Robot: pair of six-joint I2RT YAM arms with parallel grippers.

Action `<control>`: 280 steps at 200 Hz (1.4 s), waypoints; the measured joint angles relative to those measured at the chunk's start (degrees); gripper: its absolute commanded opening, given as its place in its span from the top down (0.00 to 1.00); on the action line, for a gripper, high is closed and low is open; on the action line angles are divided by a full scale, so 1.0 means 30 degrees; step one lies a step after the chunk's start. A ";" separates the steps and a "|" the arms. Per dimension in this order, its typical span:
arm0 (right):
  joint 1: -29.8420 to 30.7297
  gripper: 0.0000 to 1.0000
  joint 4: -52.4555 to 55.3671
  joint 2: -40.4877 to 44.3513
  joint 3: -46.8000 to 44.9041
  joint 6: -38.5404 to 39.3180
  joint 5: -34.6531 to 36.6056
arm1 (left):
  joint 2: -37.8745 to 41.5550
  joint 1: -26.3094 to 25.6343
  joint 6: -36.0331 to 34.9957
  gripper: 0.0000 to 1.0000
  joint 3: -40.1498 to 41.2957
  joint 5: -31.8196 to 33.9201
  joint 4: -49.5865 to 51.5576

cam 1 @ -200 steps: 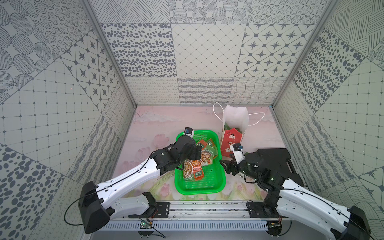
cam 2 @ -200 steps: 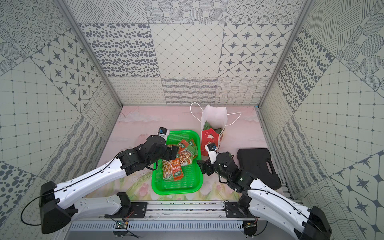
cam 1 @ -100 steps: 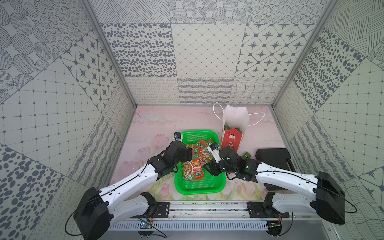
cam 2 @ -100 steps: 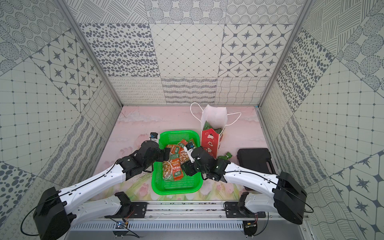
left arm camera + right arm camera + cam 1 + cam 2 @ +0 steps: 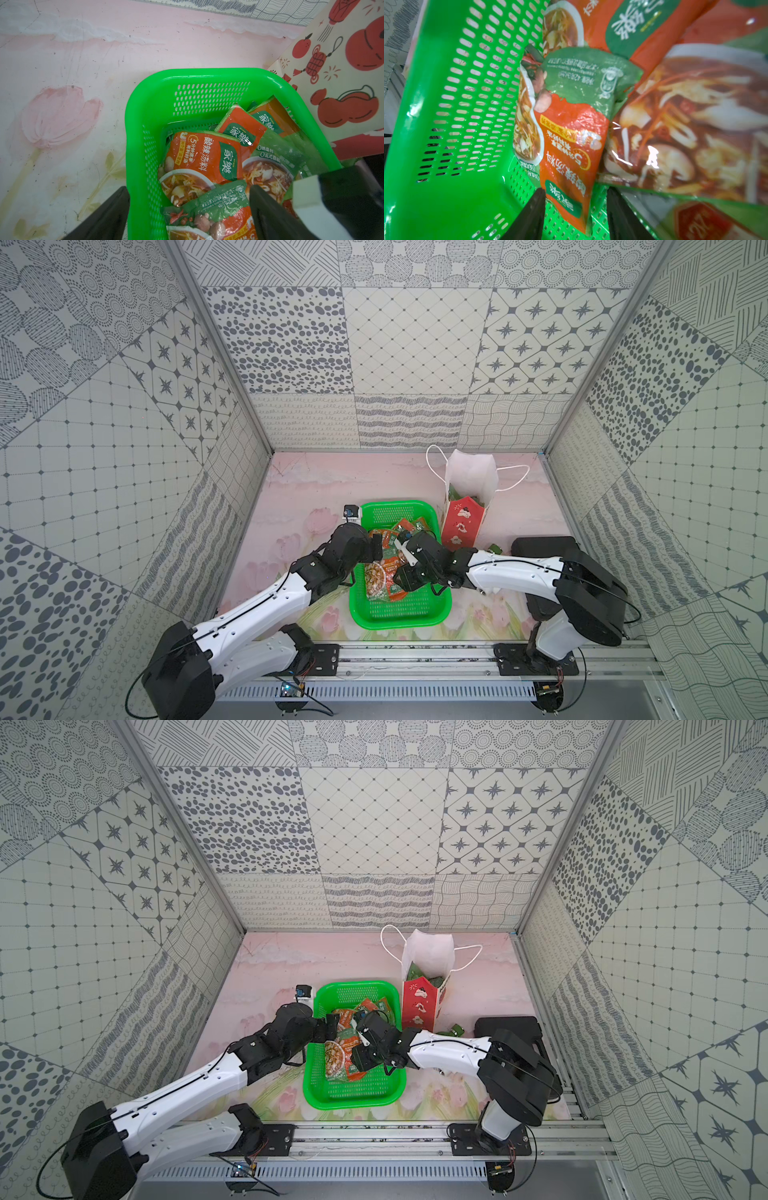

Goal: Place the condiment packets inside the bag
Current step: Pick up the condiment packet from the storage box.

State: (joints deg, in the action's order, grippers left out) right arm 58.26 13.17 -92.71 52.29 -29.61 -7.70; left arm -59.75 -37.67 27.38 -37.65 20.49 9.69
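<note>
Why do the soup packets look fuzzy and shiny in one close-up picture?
Right wrist view: the big soup packet close to the lens is out of focus, with glare streaks; the smaller packet is sharper. Left wrist view: crisp print, just a small shiny spot on the orange packet. Both top views: evenly lit, the green basket sharp but small.

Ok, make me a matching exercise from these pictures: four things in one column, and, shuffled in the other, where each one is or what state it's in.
Things:
1. green mesh basket
2. red gift bag
3. black case
4. right claw

Places or states:
A. lies flat behind the right arm
B. jaws apart, astride the end of a soup packet
C. stands upright past the basket, mouth open
D. holds the loose soup packets

Pairs: 1-D, 2-C, 3-A, 4-B
</note>
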 measured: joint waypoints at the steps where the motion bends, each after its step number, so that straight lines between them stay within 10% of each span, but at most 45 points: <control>1: 0.0000 0.51 0.0000 -0.0015 0.0015 0.0000 -0.0015 | 0.0000 0.0000 0.0000 0.07 0.0000 0.0000 -0.0007; 78: 0.0328 0.65 0.0051 -0.0823 0.0809 0.0131 -0.2084 | 0.0000 0.0000 0.0036 0.07 0.0000 -0.0291 -0.0423; 120: 0.0328 1.00 -0.0874 -0.0408 0.0772 -0.0182 -0.2958 | 0.0058 0.0000 0.0044 0.07 0.0015 -0.0328 -0.0459; 280: 0.0131 1.00 0.4554 1.2225 0.3679 0.2273 0.5989 | 0.0721 0.0022 0.0546 0.01 0.0459 -0.0459 -0.0466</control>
State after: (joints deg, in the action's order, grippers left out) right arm 58.65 26.83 -56.03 63.33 -22.79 10.26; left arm -57.58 -37.60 29.02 -36.27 19.11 8.29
